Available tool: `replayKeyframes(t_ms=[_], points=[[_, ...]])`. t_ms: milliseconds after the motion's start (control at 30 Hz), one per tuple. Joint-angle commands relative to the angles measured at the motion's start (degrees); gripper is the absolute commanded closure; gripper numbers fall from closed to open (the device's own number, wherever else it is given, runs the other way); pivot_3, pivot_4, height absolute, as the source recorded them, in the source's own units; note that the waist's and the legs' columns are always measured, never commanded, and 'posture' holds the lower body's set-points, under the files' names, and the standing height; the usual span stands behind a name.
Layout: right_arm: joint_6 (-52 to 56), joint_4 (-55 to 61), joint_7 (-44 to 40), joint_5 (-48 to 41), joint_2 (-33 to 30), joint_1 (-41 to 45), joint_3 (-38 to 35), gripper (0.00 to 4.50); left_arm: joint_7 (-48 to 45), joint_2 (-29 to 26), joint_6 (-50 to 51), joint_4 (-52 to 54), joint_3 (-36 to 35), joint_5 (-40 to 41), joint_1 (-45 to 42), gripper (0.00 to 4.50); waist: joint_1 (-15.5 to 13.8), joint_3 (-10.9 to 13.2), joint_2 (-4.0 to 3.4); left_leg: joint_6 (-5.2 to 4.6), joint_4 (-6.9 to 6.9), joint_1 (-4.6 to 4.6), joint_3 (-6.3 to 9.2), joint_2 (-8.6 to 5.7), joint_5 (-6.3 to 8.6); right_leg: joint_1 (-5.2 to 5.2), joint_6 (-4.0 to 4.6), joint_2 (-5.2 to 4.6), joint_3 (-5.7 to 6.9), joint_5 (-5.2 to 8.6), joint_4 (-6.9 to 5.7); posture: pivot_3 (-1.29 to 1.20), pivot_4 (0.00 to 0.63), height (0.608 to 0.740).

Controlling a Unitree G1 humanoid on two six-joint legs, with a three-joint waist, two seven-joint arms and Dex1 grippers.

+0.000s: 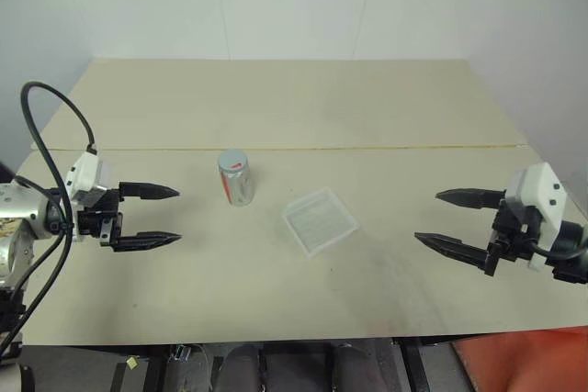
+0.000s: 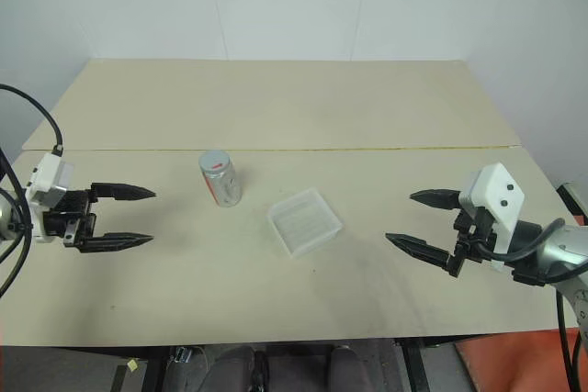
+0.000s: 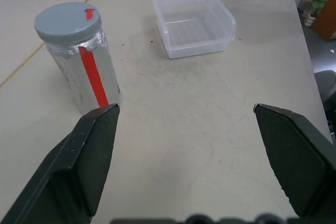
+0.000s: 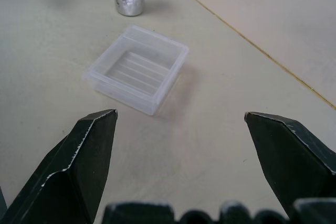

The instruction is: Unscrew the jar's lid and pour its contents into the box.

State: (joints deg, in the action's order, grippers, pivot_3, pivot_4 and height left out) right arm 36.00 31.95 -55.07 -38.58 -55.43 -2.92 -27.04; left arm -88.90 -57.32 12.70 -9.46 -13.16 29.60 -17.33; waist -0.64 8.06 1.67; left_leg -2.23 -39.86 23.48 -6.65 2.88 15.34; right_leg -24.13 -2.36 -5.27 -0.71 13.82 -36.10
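While both the left gripper and right gripper gape empty, the jar hides its contents behind its label.

One small clear cylindrical jar with a red-and-white label is counted, standing upright at about nine o'clock of the table's centre, and it is closed by one round grey screw lid marked with a bit of red. One shallow square transparent plastic box with a ribbed bottom is counted just beside the jar, at about four o'clock from it. Two black two-fingered grippers are counted, the left gripper at nine o'clock and the right gripper at three o'clock, each seen with two spread fingers, on one beige table.
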Motion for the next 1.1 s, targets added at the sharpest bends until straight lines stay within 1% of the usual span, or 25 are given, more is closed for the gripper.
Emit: replayKeyframes(t_ms=[33,233,333,500,567,667,800,900,967,1100], points=[[-1.29,1.08,-0.06,-0.90,0.13,1.06,-0.78,0.00,0.85,0.09,-0.44,1.55,-1.57,0.92,-0.26,0.04,0.00,0.00,0.00,0.00,0.00,0.00,0.00,0.00,0.00,0.00,0.00,0.00,0.00,0.00,0.00,0.00,0.150,0.740],[-0.95,0.87,0.73,-1.42,0.56,2.81,0.19,0.00,3.52,1.55,-1.08,2.20,-2.05,0.81,-0.42,0.04,0.00,0.00,0.00,0.00,0.00,0.00,0.01,0.00,0.00,0.00,0.00,0.00,0.00,0.00,0.00,0.00,0.150,0.740],[0.49,1.11,2.29,-2.79,1.19,4.92,1.56,0.00,6.93,2.89,0.97,4.18,-2.25,1.44,0.06,0.04,0.00,0.00,0.00,0.00,0.00,0.00,0.02,0.00,0.00,0.00,0.00,0.00,0.00,0.00,0.00,0.00,0.150,0.740],[2.02,1.44,4.50,-4.05,2.11,8.88,4.80,0.00,17.42,7.51,4.16,11.19,-2.10,0.19,4.21,0.04,0.08,0.00,0.01,0.00,0.00,-0.03,0.16,0.00,0.00,0.00,-0.01,-0.01,-0.07,-0.01,0.00,0.00,0.150,0.740],[2.03,1.16,4.86,-4.28,2.27,10.43,6.06,0.00,23.17,9.82,6.97,14.03,-2.63,0.46,4.77,0.04,0.06,0.00,0.01,0.00,0.00,-0.01,0.20,0.02,0.00,-0.01,-0.01,0.01,-0.05,-0.01,0.00,0.00,0.150,0.740],[1.56,0.55,5.30,-3.85,2.77,12.40,8.03,0.00,31.01,13.58,10.48,18.19,-3.08,1.17,5.27,0.04,-0.06,-0.01,0.02,0.00,-0.01,-0.03,0.24,0.00,0.00,0.02,-0.02,-0.01,-0.05,-0.02,-0.01,0.00,0.150,0.740],[0.81,0.12,6.78,-2.57,4.06,14.30,9.99,0.00,39.38,17.31,14.30,24.58,-3.21,0.79,8.58,0.04,-0.03,-0.03,0.05,-0.01,0.00,-0.03,0.28,-0.01,0.01,0.03,-0.04,-0.02,-0.08,-0.03,0.01,0.00,0.150,0.740],[0.80,0.26,7.41,-2.55,4.67,15.18,10.36,0.00,43.04,18.93,16.30,27.28,-3.34,1.14,10.27,0.04,-0.03,-0.03,0.05,0.00,0.01,-0.02,0.28,-0.01,0.00,0.00,-0.04,-0.02,-0.08,-0.03,0.01,0.00,0.150,0.740],[0.44,0.22,7.34,-2.91,4.82,15.47,9.93,0.00,46.92,21.36,16.84,28.96,-2.50,0.25,10.97,0.04,-0.03,-0.03,0.05,0.01,0.01,-0.03,0.29,0.00,-0.01,0.01,-0.04,-0.01,-0.08,-0.03,0.00,0.00,0.150,0.740],[0.37,0.58,7.69,-3.33,5.29,16.38,10.00,0.00,52.20,24.82,16.59,28.90,-0.68,-1.51,9.73,0.04,-0.06,-0.03,0.05,0.01,0.01,-0.14,0.30,-0.02,0.00,0.10,-0.01,-0.03,-0.08,-0.05,-0.03,0.00,0.150,0.740]])
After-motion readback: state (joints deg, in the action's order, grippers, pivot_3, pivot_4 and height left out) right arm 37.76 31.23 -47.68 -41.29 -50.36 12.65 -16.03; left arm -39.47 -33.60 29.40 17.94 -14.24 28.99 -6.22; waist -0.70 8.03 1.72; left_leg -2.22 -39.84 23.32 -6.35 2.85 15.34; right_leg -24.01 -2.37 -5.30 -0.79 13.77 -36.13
